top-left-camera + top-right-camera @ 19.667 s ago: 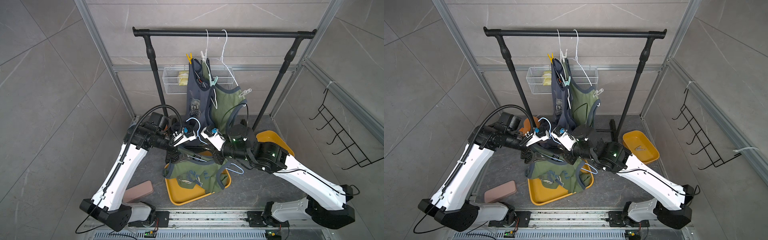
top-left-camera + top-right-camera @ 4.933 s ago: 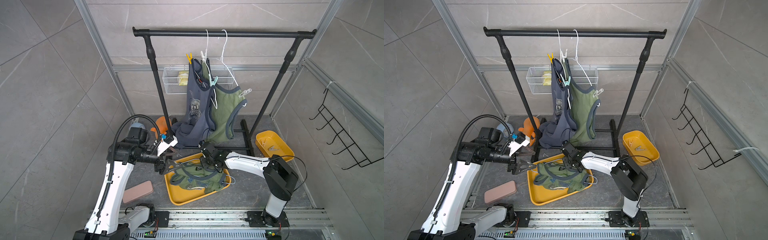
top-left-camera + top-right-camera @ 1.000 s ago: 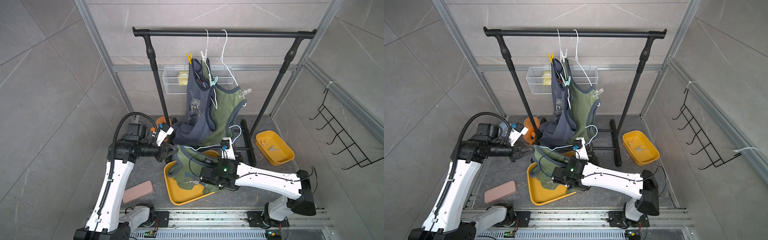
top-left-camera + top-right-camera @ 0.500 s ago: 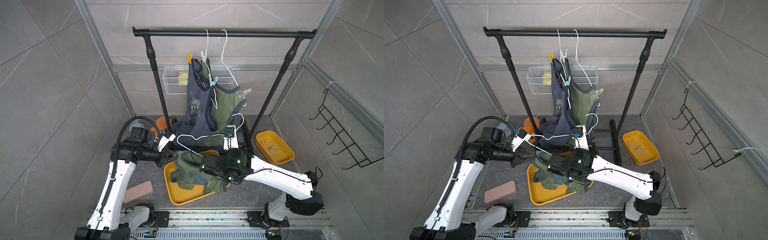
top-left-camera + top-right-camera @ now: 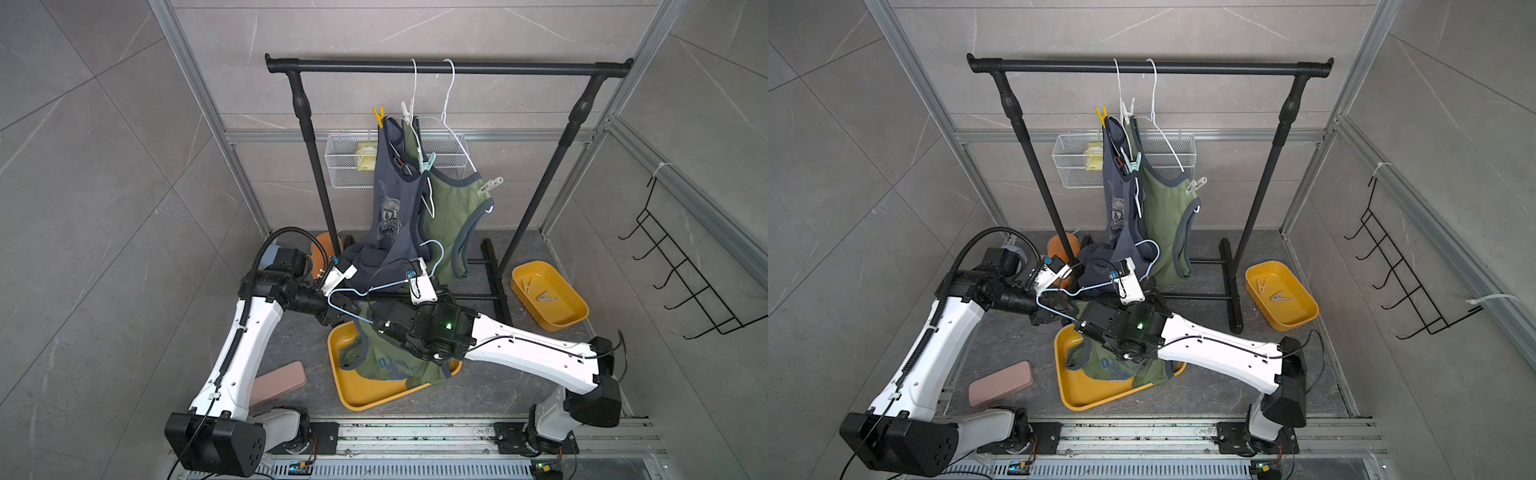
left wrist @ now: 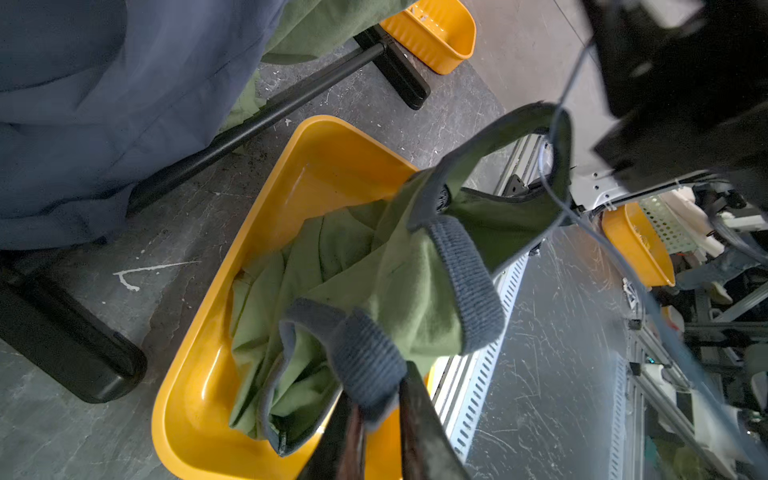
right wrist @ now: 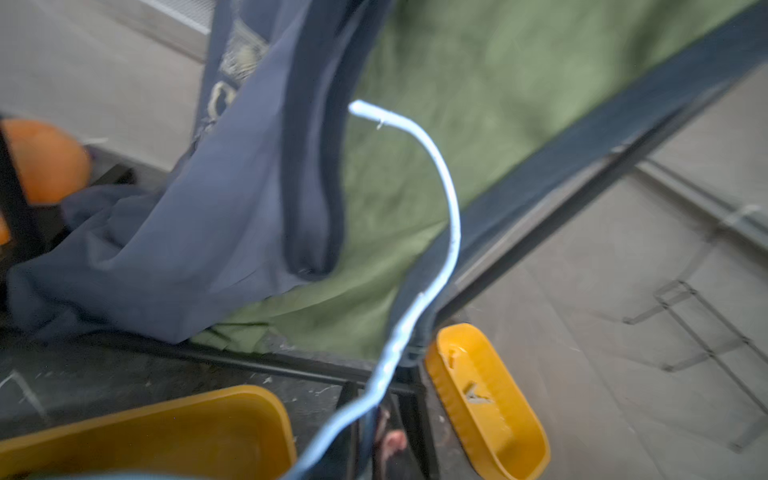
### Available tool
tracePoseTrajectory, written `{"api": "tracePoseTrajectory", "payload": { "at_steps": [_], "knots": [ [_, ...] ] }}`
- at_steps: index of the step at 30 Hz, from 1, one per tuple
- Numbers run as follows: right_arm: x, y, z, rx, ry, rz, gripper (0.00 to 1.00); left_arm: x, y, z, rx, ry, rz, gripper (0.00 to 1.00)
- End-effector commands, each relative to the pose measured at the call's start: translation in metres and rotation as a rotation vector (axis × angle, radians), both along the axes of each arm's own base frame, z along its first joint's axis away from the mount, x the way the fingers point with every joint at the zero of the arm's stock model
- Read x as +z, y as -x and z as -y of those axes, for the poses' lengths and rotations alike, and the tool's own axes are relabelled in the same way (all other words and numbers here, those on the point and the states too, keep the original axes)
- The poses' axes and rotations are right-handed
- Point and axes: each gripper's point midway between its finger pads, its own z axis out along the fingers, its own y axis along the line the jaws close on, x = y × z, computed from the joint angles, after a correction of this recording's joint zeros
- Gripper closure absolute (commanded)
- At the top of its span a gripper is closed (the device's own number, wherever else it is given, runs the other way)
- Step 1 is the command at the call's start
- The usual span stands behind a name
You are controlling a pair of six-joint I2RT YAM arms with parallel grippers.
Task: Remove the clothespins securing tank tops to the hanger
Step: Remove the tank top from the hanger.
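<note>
An olive tank top [image 5: 390,361] [image 5: 1113,365] with blue-grey trim hangs half-lifted over the large yellow tray [image 5: 361,395]. My left gripper [image 6: 380,399] [image 5: 349,316] is opening around its ribbed shoulder strap [image 6: 365,353]. My right gripper [image 7: 370,415] is shut on the pale blue wire hanger [image 7: 451,199] [image 5: 438,249], above the top. On the rail, a slate blue tank top [image 5: 390,199] and another olive one [image 5: 451,216] hang on white hangers. Yellow [image 5: 378,116], white [image 5: 405,110], mint [image 5: 428,162] and white [image 5: 492,185] clothespins clip them.
The black rack [image 5: 449,66] stands behind, its foot bar [image 6: 257,120] beside the tray. A small yellow bin [image 5: 548,299] [image 7: 486,399] at right holds loose clothespins. A pink block [image 5: 278,384], an orange object [image 5: 324,253], a wire basket [image 5: 349,166] and a wall hook rack [image 5: 685,282] surround the space.
My right arm has swung slightly down and to the right with the blue hanger, the olive top still partly out of the tray. My left gripper has moved slightly toward the tray.
</note>
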Motion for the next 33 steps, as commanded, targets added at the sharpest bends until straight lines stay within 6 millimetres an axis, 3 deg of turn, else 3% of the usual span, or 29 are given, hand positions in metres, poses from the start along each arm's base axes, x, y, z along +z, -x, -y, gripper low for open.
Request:
{"api": "tracePoseTrajectory", "payload": {
  "at_steps": [1, 7, 13, 16, 25, 33],
  "knots": [
    [0.029, -0.020, -0.039, 0.147, -0.227, 0.028, 1.00, 0.007, -0.001, 0.003, -0.029, 0.028, 0.041, 0.75],
    [0.034, -0.032, -0.073, 0.201, -0.198, 0.017, 1.00, 0.000, -0.007, -0.002, 0.007, -0.008, 0.053, 0.51],
    [0.045, -0.031, -0.068, 0.218, -0.247, 0.074, 1.00, -0.003, -0.008, -0.018, 0.058, -0.108, 0.105, 0.17],
    [0.046, -0.029, -0.065, 0.257, -0.302, 0.108, 1.00, 0.002, -0.021, -0.034, 0.164, -0.158, 0.139, 0.03],
    [0.064, -0.028, -0.059, 0.318, -0.396, 0.171, 1.00, 0.035, -0.020, -0.055, 0.265, -0.228, 0.173, 0.01],
    [0.083, -0.021, -0.026, 0.291, -0.199, 0.237, 1.00, 0.088, 0.021, -0.069, 0.208, -0.291, 0.272, 0.18]
  ]
}}
